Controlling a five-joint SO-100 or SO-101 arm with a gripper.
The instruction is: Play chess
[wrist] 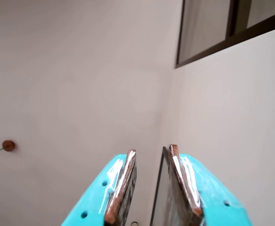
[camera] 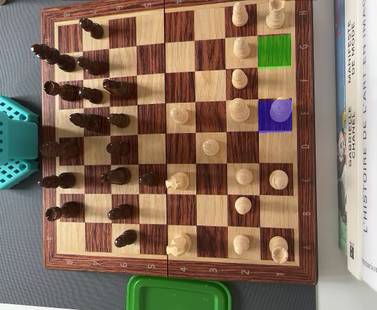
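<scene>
Overhead view, left to right: the teal plastic arm base (camera: pixel 6 142) sits at nine o'clock of the wooden chessboard (camera: pixel 175 274). The pale wooden piece on the purple-tinted square (camera: pixel 279 109) lies toward three o'clock, across the board's long axis; the green-tinted square (camera: pixel 274 50) lies at twelve o'clock from it. Wrist view: the teal two-finger gripper (wrist: pixel 151 149) points at a wall, fingers parted, empty.

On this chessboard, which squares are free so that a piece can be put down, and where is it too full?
In the overhead view, the chessboard has free squares in the middle columns, between the dark pieces on the left and the light pieces on the right. The green square near the top right is bare too. The left columns are crowded; the blue square holds a piece.
</scene>
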